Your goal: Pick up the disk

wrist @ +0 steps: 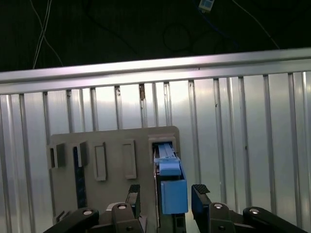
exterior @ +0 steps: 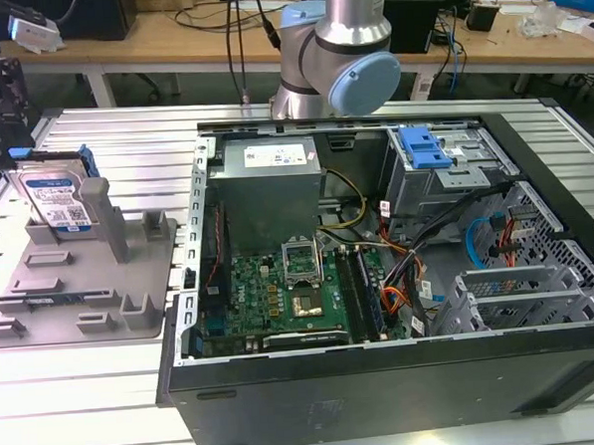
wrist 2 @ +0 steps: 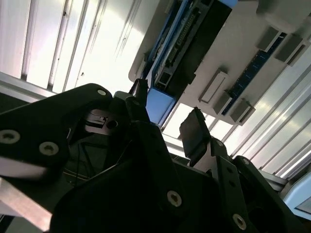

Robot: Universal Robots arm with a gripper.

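Both fingers (wrist: 199,196) of the pincer (wrist: 166,199) stand wide, flanking the upright disk (wrist: 171,187) in its grey fixture (wrist: 116,145) on the table (wrist: 243,145).

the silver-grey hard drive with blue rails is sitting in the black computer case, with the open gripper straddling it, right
Not in the black computer case. The exterior view shows the silver-grey hard drive standing in the grey plastic fixture plate; the open gripper does straddle it.

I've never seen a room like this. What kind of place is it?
Probably a robotics lab or workshop: a robot arm rises by an opened computer case on a slatted metal table, with cluttered workbenches behind.
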